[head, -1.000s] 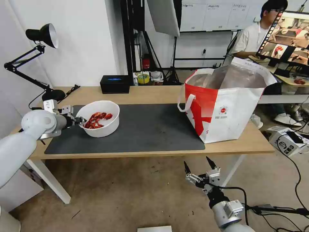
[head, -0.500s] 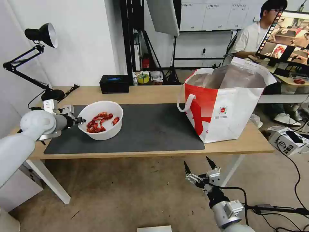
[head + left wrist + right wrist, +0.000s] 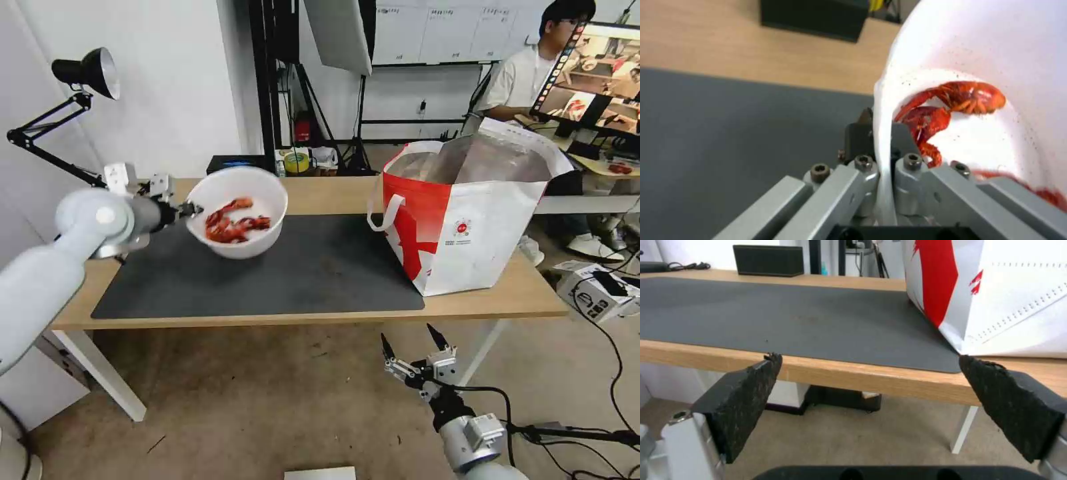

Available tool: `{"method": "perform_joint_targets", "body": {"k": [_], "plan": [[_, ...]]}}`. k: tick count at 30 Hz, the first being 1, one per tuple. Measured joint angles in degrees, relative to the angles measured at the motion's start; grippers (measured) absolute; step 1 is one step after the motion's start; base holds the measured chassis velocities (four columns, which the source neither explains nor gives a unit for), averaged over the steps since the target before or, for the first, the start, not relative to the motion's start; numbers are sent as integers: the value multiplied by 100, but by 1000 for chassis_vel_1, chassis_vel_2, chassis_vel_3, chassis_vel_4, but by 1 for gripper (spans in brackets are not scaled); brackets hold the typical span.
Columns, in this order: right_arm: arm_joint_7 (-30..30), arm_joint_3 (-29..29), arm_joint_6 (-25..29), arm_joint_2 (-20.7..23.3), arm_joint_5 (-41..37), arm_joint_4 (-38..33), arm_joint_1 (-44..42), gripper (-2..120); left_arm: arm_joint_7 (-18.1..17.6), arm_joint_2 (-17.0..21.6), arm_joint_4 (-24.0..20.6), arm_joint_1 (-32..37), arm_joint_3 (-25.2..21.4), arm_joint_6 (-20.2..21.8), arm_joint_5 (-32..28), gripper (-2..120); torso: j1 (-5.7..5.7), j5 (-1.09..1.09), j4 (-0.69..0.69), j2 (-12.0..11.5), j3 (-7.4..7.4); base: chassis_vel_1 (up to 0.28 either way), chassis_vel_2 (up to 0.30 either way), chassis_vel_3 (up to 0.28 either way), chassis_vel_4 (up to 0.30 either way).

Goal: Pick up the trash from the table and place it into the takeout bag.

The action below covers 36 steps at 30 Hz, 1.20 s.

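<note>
Above table (image 3: 320, 192); bowl (image 3: 239, 211) now lifted.

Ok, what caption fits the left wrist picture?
Left gripper pinching the white bowl rim, red shellfish scraps inside.

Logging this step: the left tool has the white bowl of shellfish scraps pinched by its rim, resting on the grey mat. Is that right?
Not quite. The left tool does pinch the white bowl by its rim, but the head view shows the bowl lifted clear of the grey mat, tilted.
</note>
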<state>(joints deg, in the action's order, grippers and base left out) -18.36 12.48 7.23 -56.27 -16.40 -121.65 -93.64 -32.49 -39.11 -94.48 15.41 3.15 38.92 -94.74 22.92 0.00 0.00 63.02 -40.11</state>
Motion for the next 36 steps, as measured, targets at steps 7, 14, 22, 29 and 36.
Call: {"method": "perform_joint_targets", "body": {"k": [7,14,22,29,36], "plan": [[0,0,0,0,0,0,0,100,-240,-265,-31,-724,505,-68,-290,0,0,0,0,0,0,0,0,0,0],[0,0,0,0,0,0,0,100,-523,-676,216,-1761,1000,-84,-526,0,0,2,0,0,0,0,0,0,0],[0,0,0,1,0,0,-1,100,-707,-1437,648,-2538,1432,-75,-674,0,0,1,-1,0,0,0,0,0,0],[0,0,0,1,0,0,0,100,-721,-2020,979,-2883,1780,-93,-684,0,0,0,0,0,0,0,0,0,0],[0,1,0,0,0,0,0,100,-815,-2582,1438,-3134,1985,-101,-701,0,0,2,-1,0,0,0,0,0,0]]}}
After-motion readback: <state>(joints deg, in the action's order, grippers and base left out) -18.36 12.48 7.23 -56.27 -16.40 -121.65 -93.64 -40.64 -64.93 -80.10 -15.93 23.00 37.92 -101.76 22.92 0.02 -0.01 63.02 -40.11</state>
